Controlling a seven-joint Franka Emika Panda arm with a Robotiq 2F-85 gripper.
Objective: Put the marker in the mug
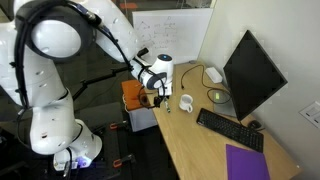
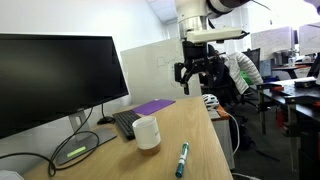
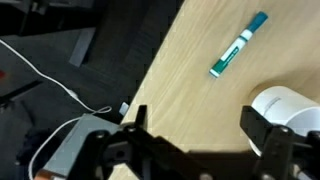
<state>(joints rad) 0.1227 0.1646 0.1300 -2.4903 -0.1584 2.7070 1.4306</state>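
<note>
A: While the gripper (image 3: 197, 140) hovers spread above the wooden desk (image 3: 190, 70), where is the green marker (image 3: 238, 45)?
B: Flat, near the white mug (image 3: 285, 105), apart. Descend centred, jaws across its barrel.

Mug (image 2: 147, 132) nr marker (image 2: 183, 158), end effector (image 2: 197, 82) hovers

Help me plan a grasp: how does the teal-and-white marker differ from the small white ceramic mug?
The teal-and-white marker lies flat; the small white ceramic mug stands upright. The marker is slim and long, the mug squat and round. Both rest on the light wooden desk, apart from each other.
</note>
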